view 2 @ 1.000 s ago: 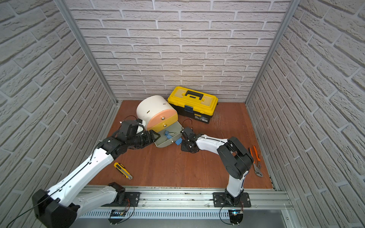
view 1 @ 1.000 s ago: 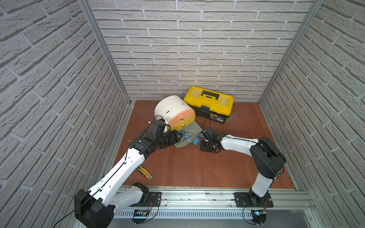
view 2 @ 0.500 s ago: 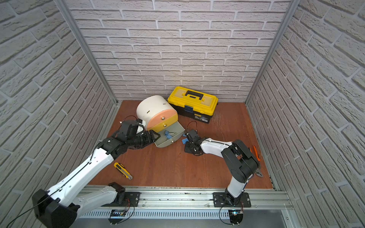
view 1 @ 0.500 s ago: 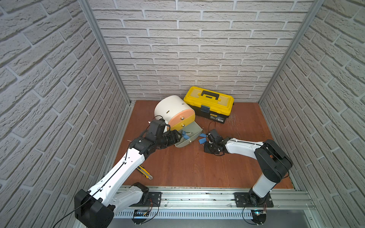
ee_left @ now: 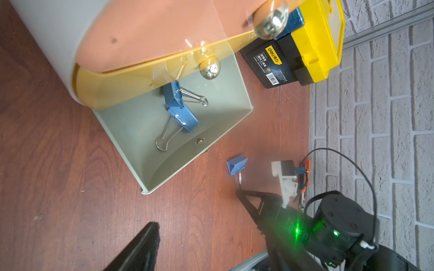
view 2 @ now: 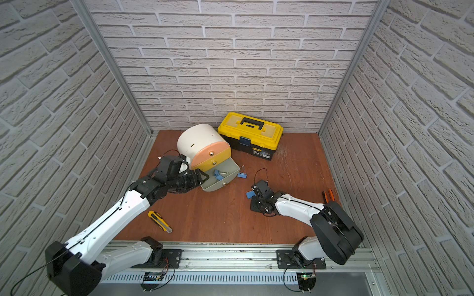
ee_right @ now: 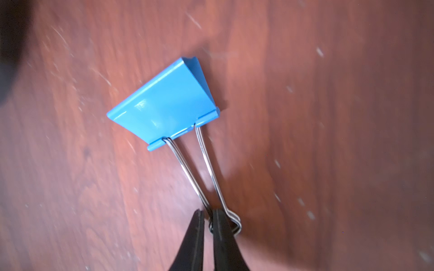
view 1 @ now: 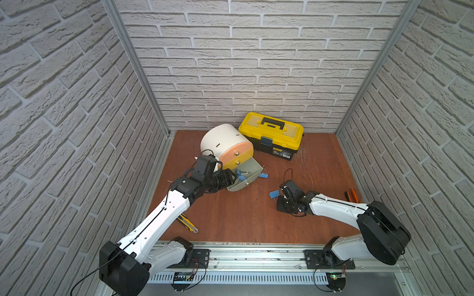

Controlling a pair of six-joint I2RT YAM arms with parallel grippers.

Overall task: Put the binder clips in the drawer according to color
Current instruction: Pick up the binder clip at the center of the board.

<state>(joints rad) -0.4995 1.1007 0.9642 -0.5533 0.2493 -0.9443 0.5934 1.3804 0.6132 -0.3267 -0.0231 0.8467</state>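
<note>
The drawer (view 1: pixel 220 141) is a white drum cabinet lying at the back, with peach and yellow fronts shut and its grey drawer (view 1: pixel 252 167) pulled out. Two blue binder clips (ee_left: pixel 173 96) (ee_left: pixel 184 118) lie inside it. Another blue clip (view 1: pixel 263 175) lies on the floor just beside it. My right gripper (ee_right: pixel 208 217) is shut on the wire handles of a blue binder clip (ee_right: pixel 164 105), low over the floor right of the drawer in both top views (view 1: pixel 273 194) (view 2: pixel 249 194). My left gripper (view 1: pixel 229 178) stands open at the drawer's left side, holding nothing; one finger (ee_left: pixel 143 246) shows.
A yellow-black toolbox (view 1: pixel 272 135) stands against the back wall beside the cabinet. A yellow utility knife (view 1: pixel 188 224) lies near the front left under my left arm. Orange-handled pliers (view 1: pixel 351 194) lie by the right wall. Brick walls close in three sides.
My right gripper has drawn back from the drawer toward the front right, carrying a blue clip by its handles. My left arm has stayed put.
</note>
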